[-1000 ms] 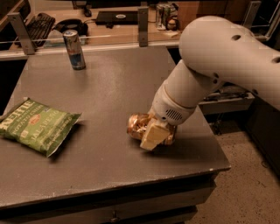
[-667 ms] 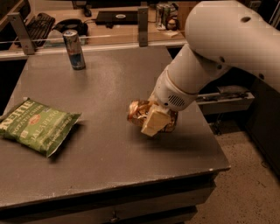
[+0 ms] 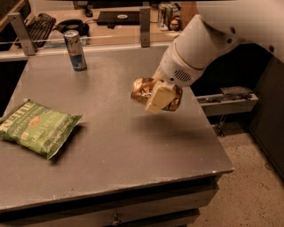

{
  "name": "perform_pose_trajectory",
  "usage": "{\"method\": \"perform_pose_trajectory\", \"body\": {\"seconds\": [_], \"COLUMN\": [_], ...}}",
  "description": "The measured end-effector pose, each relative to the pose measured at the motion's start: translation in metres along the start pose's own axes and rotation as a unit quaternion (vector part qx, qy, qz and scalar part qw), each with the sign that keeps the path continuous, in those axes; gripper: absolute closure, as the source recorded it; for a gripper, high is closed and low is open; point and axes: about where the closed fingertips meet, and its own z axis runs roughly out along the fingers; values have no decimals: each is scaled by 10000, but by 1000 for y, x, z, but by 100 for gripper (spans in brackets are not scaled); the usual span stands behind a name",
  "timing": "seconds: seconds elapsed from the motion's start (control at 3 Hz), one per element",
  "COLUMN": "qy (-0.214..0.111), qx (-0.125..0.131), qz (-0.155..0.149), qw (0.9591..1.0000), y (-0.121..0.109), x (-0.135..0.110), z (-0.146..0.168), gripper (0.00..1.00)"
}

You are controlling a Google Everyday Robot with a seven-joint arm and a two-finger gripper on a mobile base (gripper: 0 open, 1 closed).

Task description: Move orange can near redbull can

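The orange can (image 3: 144, 90) is a dented, shiny orange-gold can held in my gripper (image 3: 158, 96), lifted above the right half of the grey table (image 3: 120, 146). The gripper is shut on it, with a pale finger (image 3: 159, 98) across its front. The redbull can (image 3: 75, 49) is tall, slim and blue-and-silver. It stands upright at the table's far left, well away from the held can.
A green chip bag (image 3: 36, 127) lies at the table's left edge. Behind the table a railing with posts (image 3: 144, 26) fronts a desk with a keyboard (image 3: 39, 24) and greenish cans (image 3: 165, 13). The table's right edge drops to the floor.
My gripper has lifted the orange can off the table and carried it up and toward the far side of the table.
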Motion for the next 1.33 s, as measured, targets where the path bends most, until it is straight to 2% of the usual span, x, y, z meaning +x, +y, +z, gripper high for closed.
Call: {"method": "perform_pose_trajectory", "body": {"seconds": [0.33, 0.67, 1.0, 1.33], "qy": [-110, -506, -949, -961], "qx": [-48, -69, -26, -26], "qz": [-28, -315, -617, -621], "qw": [9999, 9982, 9936, 9934], "y": [0, -12, -39, -39], "x": [-10, -51, -103, -104], "z": [10, 31, 52, 53], "gripper": [100, 100, 100, 100]}}
